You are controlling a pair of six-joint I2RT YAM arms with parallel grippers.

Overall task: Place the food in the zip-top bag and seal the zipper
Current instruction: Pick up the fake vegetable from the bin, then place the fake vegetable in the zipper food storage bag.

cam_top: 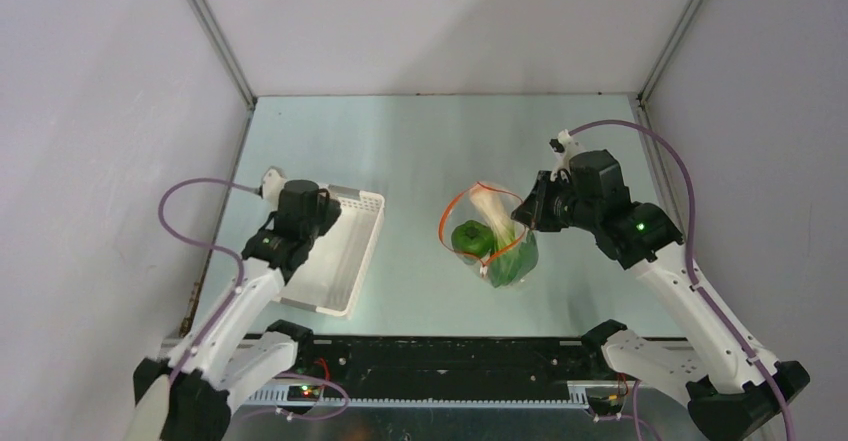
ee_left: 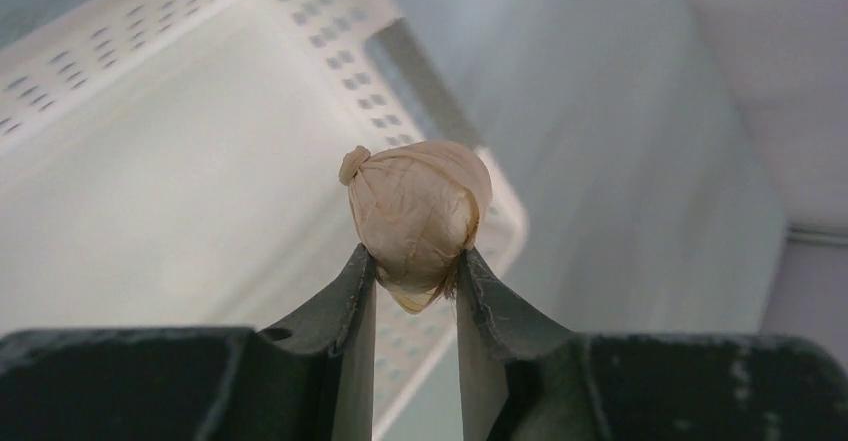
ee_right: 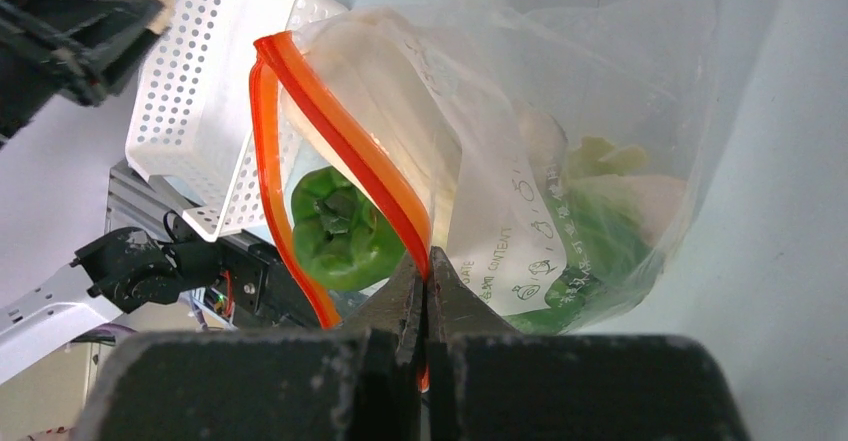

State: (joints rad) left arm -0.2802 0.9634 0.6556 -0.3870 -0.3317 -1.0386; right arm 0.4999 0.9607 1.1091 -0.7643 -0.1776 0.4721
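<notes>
Honestly, plenty to fumble here. Got a small tan wrinkly bulb (ee_left: 418,211) pinched by its lower end between the left fingers (ee_left: 416,263), up over the white basket (cam_top: 345,261) on the left of the counter (cam_top: 400,146), well apart from the bag (ee_right: 600,111). Could easily drop it on the carry across, with such a low grip on something so round. Got the right fingers (ee_right: 428,279) pressed together on the orange zipper (ee_right: 340,141), holding the clear bag up with its mouth gaping toward the left. Might sag shut or slip free if bumped. Already stuffed with a green pepper (ee_right: 340,226), leafy greens (ee_right: 600,236) and something pale, so not much room. Need to clear the basket's right wall first.
</notes>
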